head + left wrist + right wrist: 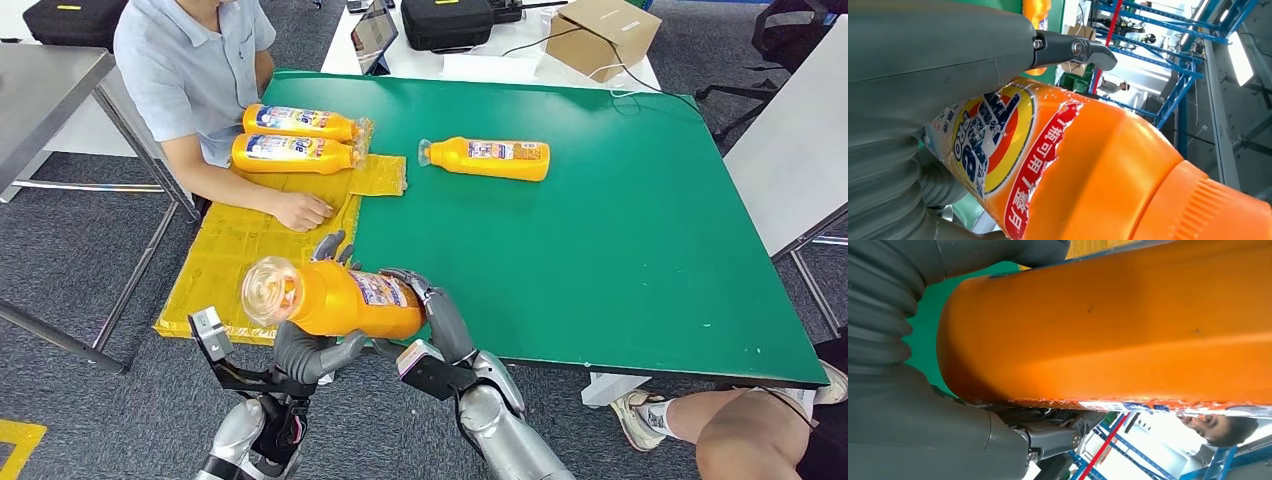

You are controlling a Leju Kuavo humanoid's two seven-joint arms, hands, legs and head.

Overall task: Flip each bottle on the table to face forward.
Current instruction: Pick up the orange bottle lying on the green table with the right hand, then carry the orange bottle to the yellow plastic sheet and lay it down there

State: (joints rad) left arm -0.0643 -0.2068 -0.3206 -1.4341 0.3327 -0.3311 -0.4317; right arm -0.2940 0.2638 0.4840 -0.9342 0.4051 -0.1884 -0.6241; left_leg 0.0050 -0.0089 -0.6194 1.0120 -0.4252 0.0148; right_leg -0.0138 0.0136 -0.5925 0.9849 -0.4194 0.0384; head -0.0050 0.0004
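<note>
held orange detergent bottle [335, 298] is lifted off the green desk [600, 250] at its near left corner, lying roughly horizontal, cap end toward the camera's left and base toward the right. left hand [305, 350] cups it from underneath near the cap half, fingers [330, 245] wrapped over the far side. right hand [440, 315] grips the base end, fingers curled over the top of the bottle. both hands are closed around this one bottle. in the left wrist view the printed front label [993, 145] faces the camera and the ribbed cap [1218, 210] points away from the wrist. in the right wrist view the plain orange side [1108, 325] shows, with a label edge along one rim.

lone bottle [490, 158] lies on its side mid-desk, well apart from the hands, cap toward the left.

two more bottles [300, 138] lie side by side, touching, on the yellow mat [240, 250] at the desk's left edge. a seated person's hand [303, 211] rests on the mat just beside them.
</note>
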